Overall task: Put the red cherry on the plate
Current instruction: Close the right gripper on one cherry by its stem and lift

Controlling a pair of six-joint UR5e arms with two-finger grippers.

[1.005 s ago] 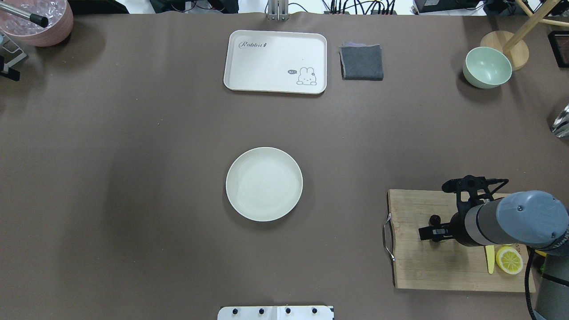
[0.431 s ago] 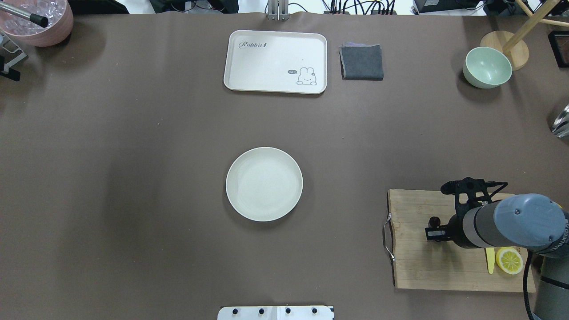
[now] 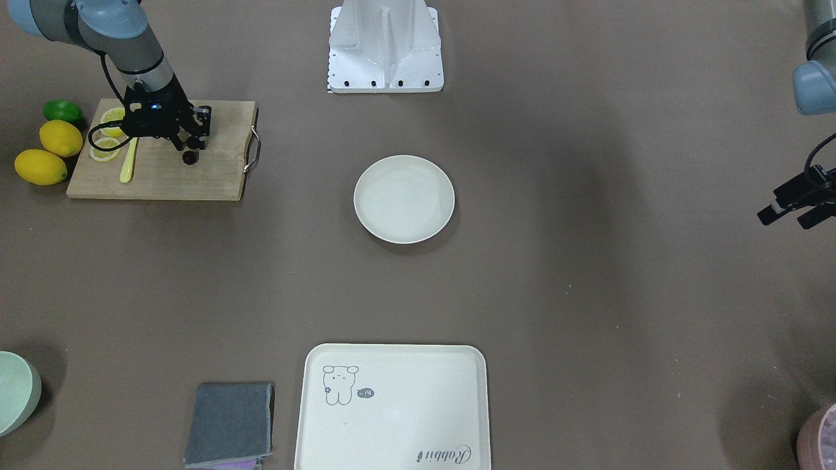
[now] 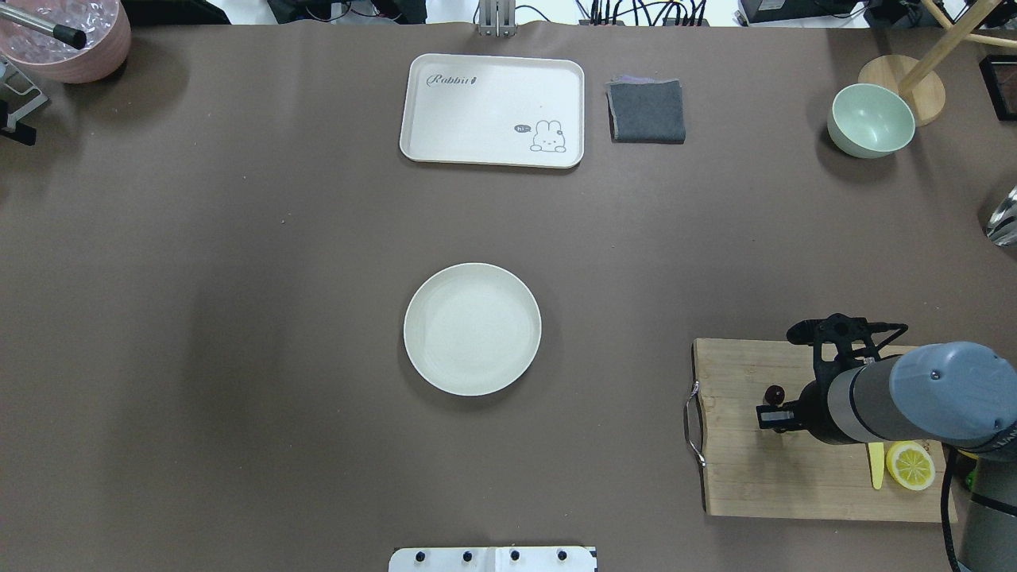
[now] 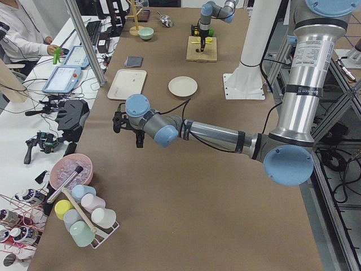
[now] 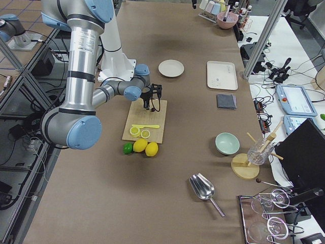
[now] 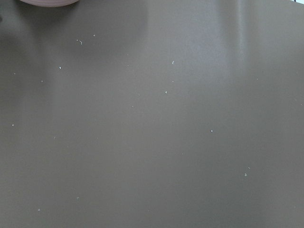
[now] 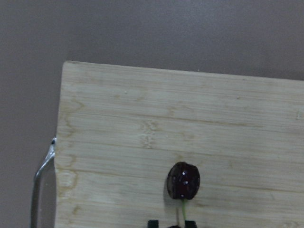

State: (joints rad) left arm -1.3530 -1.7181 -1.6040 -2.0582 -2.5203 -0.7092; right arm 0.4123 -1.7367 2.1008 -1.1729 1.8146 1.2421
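Note:
The red cherry (image 8: 183, 180) lies on the wooden cutting board (image 4: 755, 477) at the table's right, its green stem running back toward my right gripper (image 8: 171, 224). That gripper (image 4: 772, 415) stands low over the board, right behind the cherry (image 4: 775, 393). Its two fingertips show close together at the bottom edge of the right wrist view, shut on a second cherry. The plate (image 4: 472, 329), round, off-white and bare, sits at the table's middle, far left of the board. My left gripper (image 3: 790, 215) hovers open over bare table at the far left.
Lemon slices (image 4: 910, 465) and a yellow knife (image 4: 875, 465) lie on the board's right end, with whole lemons (image 3: 40, 166) and a lime (image 3: 63, 111) beside it. A rabbit tray (image 4: 493, 110), grey cloth (image 4: 647, 111) and green bowl (image 4: 871, 121) line the far edge.
My right gripper has shifted slightly left over the board, closer to the cherry's stem. The cherry lies where it was. Nothing else has moved.

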